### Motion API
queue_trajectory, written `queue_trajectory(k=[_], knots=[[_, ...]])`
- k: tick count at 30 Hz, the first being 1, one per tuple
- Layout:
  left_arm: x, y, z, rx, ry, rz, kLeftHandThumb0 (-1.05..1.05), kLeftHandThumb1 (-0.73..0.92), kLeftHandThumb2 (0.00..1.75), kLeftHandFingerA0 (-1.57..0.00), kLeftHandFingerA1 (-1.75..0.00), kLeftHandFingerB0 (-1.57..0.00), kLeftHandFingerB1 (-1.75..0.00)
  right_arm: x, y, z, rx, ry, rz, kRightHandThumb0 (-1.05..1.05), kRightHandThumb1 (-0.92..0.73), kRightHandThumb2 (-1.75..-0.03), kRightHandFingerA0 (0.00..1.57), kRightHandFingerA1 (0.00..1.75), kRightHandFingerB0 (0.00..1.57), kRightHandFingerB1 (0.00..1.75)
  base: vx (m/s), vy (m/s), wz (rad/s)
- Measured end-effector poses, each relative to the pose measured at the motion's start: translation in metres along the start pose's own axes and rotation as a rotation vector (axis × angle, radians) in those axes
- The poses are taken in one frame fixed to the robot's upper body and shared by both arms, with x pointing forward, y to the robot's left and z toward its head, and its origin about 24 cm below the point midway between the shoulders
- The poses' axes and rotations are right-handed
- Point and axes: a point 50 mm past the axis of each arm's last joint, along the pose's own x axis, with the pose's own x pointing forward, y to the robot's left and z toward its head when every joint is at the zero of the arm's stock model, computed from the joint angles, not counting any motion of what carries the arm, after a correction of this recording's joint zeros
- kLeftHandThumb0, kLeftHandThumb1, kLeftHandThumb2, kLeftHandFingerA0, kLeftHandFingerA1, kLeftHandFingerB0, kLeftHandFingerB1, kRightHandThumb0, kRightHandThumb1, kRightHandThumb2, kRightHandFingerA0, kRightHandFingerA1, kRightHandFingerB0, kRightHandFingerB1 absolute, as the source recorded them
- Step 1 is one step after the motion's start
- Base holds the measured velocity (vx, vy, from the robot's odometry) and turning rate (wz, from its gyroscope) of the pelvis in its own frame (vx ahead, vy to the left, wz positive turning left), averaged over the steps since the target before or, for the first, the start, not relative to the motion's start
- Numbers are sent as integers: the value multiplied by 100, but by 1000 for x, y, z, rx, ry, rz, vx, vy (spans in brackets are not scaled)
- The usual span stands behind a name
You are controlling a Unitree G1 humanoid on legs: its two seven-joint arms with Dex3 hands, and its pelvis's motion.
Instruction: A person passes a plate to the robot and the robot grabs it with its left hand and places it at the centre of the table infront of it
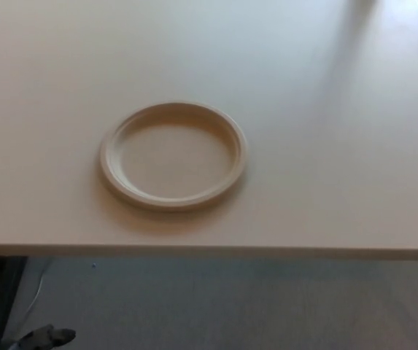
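Plate sits flat on the table, a bit left of middle, near the front edge; nothing's touching it. Left hand barely pokes into the bottom-left corner below the table edge; can't tell if it's spread or closed.

You see only a dark tip of the left hand, cut off by the bottom edge; its grip cannot be told. The bench runs past three edges.

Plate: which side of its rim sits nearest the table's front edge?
The near side of the plate rim, bottom in the picture, closest to the table edge; the far side lies deeper in.
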Motion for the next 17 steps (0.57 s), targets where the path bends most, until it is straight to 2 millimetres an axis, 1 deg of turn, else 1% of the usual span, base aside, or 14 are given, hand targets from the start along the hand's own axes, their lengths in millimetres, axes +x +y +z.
queue_trajectory(k=[2, 3, 4, 5, 6, 8, 9, 10, 11, 12, 13, 15, 16, 17], knots=[[5, -2, -11, 10, 58, -11, -23, 65, 60, -67, -104, -31, -31, 0, -1, 1, 3, -5, -5, -69, -80, -63, 22, 51, 4, 38, 0, 0, 0], [7, -3, -14, 12, 74, -15, -22, 62, 62, -81, -100, -36, -34, 0, -1, 1, 4, -6, -6, -38, -53, -110, 2, 52, 0, 53, 0, 0, 0], [8, -3, -16, 14, 86, -17, -22, 62, 62, -81, -100, -36, -34, 0, -1, 1, 5, -8, -8, -38, -53, -110, 2, 52, 0, 53, 0, 0, 0], [11, -3, -24, 17, 127, -23, -22, 64, 63, -84, -78, -34, -33, 0, -2, 2, 8, -12, -11, -70, -61, -100, 25, 60, 2, 42, 0, 0, 0], [12, -3, -28, 17, 149, -25, -23, 64, 61, -87, -85, -37, -33, 0, -3, 3, 9, -15, -13, -72, -62, -100, 31, 63, 2, 43, 0, 0, 0], [13, -2, -36, 20, 199, -31, -24, 66, 63, -83, -67, -35, -34, 0, -4, 4, 12, -20, -17, -72, -61, -101, 25, 60, 2, 42, 0, 0, 0], [14, -2, -41, 21, 224, -33, -24, 66, 63, -83, -67, -35, -34, 0, -5, 5, 13, -23, -20, -72, -61, -101, 25, 60, 2, 42, 0, 0, 0], [14, -2, -45, 21, 248, -35, -23, 66, 64, -75, -56, -35, -34, 1, -6, 6, 13, -26, -22, -72, -80, -65, 25, 53, 4, 38, 0, 0, 0], [15, -2, -49, 20, 273, -35, -24, 67, 64, -87, -82, -33, -33, 1, -7, 7, 13, -31, -26, -72, -80, -65, 21, 54, 5, 39, 0, 0, 0], [15, -2, -51, 19, 286, -36, -24, 67, 60, -82, -83, -32, -31, 1, -7, 8, 13, -33, -28, -73, -61, -101, 21, 59, 2, 44, 0, 0, 0], [15, -2, -55, 19, 312, -36, -24, 67, 60, -82, -83, -32, -31, 1, -8, 9, 14, -37, -32, -73, -61, -101, 21, 59, 2, 44, 0, 0, 0], [15, -1, -63, 20, 363, -34, -24, 68, 61, -83, -91, -32, -31, 1, -10, 10, 19, -45, -40, -73, -62, -101, 22, 59, 2, 43, 0, 0, 0], [14, 0, -65, 20, 379, -32, -27, 67, 60, -75, -77, -31, -31, 1, -10, 11, 19, -48, -42, -71, -81, -65, 20, 52, 6, 37, 0, 0, 0], [13, 0, -68, 18, 398, -30, -27, 67, 60, -75, -77, -31, -31, 1, -11, 11, 20, -49, -44, -71, -81, -65, 20, 52, 6, 37, 0, 0, 0]])
